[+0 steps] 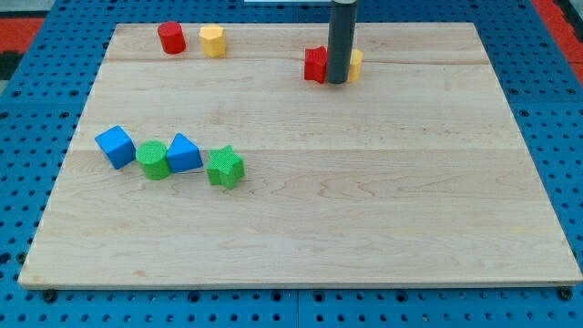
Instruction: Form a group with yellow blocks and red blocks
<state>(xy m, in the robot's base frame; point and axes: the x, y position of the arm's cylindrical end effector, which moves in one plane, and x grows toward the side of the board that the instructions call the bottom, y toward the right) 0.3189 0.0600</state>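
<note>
Item 1: red cylinder (171, 37), upright, at about 11 o'clock on the desk, close to the view's top edge.

Item 2: yellow block (212, 41), faceted and roughly cylindrical, just beside the red cylinder at its 3 o'clock, a narrow gap between them.

Item 3: second red block (315, 65), shape partly hidden, at about 1 o'clock on the desk, well apart from items 1 and 2.

Item 4: second yellow block (355, 64), mostly hidden behind the rod; only a sliver shows at the rod's 3 o'clock.

Item 5: my tip (338, 83), the lower end of a dark rod, standing in front of and between items 3 and 4; whether it touches them cannot be told. The end effector is a plain rod, so it holds nothing.

Item 6: row at 9 o'clock on the desk, left to right: blue cube (116, 146), green cylinder (153, 160), blue block (184, 153) of wedge-like form, green star (225, 168). Neighbours touching or nearly so.

Item 7: wooden desk (364, 200), pale boards, resting on a blue perforated base (27, 137).
</note>
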